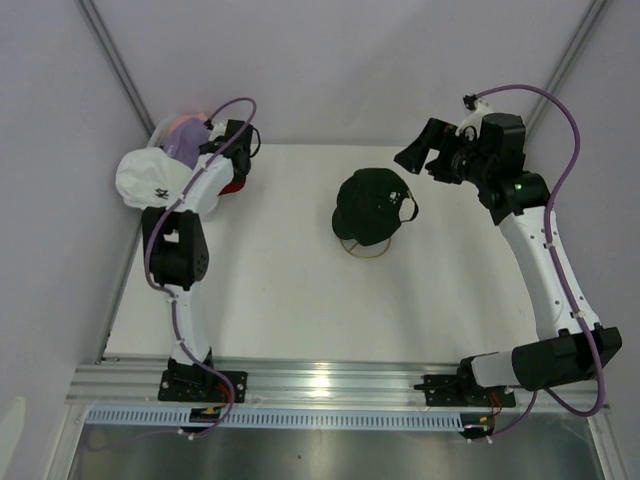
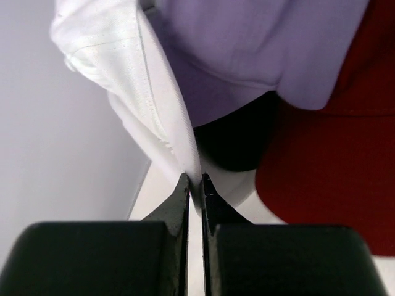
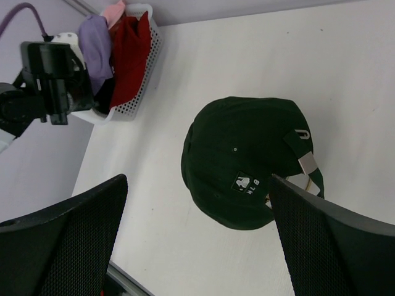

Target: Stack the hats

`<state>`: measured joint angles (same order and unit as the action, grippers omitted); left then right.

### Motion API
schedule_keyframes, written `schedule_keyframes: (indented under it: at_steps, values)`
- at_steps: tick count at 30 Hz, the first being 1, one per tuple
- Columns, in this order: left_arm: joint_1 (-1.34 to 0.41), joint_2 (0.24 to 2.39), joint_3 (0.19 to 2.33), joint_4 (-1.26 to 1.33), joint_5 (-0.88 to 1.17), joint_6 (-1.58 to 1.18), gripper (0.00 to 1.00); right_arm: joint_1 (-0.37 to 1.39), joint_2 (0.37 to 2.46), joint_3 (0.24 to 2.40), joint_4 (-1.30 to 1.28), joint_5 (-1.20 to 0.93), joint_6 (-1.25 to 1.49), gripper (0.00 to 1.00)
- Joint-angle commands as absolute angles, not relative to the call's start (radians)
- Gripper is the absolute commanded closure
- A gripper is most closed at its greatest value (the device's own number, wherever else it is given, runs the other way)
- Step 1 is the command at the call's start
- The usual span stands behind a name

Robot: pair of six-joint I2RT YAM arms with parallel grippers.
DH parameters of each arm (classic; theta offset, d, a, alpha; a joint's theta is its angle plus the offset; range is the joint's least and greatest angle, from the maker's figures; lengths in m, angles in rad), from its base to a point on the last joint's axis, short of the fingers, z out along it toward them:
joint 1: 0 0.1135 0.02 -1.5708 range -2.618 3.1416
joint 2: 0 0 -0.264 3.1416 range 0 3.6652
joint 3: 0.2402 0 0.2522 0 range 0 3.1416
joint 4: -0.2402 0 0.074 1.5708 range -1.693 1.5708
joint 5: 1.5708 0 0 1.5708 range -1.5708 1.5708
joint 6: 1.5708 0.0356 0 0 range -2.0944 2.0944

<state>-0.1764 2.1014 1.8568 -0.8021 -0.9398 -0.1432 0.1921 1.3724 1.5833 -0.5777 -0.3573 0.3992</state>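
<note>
My left gripper [image 1: 208, 140] is at the white mesh basket [image 1: 166, 128] in the far left corner. In the left wrist view it [image 2: 193, 182] is shut on the edge of a white cap [image 2: 142, 92]. That white cap [image 1: 148, 178] bulges out to the left of the arm. A lavender cap [image 2: 259, 49], a red cap [image 2: 333, 172] and a dark cap [image 2: 231, 145] lie behind it. A dark green cap [image 1: 372, 205] sits on the gold wire stand [image 1: 365, 249] mid-table. My right gripper [image 1: 425, 156] hovers open and empty to its upper right, looking down on the green cap [image 3: 241, 166].
The basket [image 3: 147, 74] holds red [image 3: 126, 61], lavender [image 3: 95, 49] and pink [image 3: 114, 11] caps. Grey walls close in the table on the left, back and right. The aluminium rail [image 1: 330, 385] runs along the near edge.
</note>
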Motion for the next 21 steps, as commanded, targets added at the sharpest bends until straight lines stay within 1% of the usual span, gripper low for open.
schedule_keyframes:
  at_steps: [1,4,7,9,14,17,18,19,21]
  values:
    - [-0.187,1.919,1.847,-0.795,-0.88,-0.075,0.99,0.19,1.339,1.565,-0.517,-0.391,0.428,0.0]
    - [-0.195,1.82,1.858,-0.805,-0.862,-0.031,0.99,0.189,1.322,1.539,-0.496,-0.408,0.44,0.0]
    - [-0.209,1.729,1.878,-0.837,-0.792,-0.003,0.99,0.189,1.31,1.511,-0.48,-0.411,0.448,0.0]
    - [-0.244,1.659,1.856,-0.831,-0.773,0.076,0.99,0.189,1.31,1.511,-0.477,-0.403,0.463,0.0]
    - [-0.37,1.559,1.812,-0.805,-0.879,0.19,0.99,0.186,1.319,1.543,-0.457,-0.419,0.489,0.0]
    - [-0.44,1.484,1.726,-0.743,-0.874,0.276,0.99,0.184,1.331,1.572,-0.456,-0.437,0.509,0.01]
    - [-0.463,1.461,1.624,-0.703,-0.873,0.378,0.99,0.183,1.335,1.577,-0.446,-0.445,0.518,0.0]
    - [-0.492,1.442,1.591,-0.605,-0.891,0.431,0.99,0.183,1.339,1.588,-0.443,-0.452,0.538,0.0]
    - [-0.567,1.402,1.54,-0.558,-0.914,0.526,0.99,0.179,1.354,1.6,-0.427,-0.482,0.555,0.01]
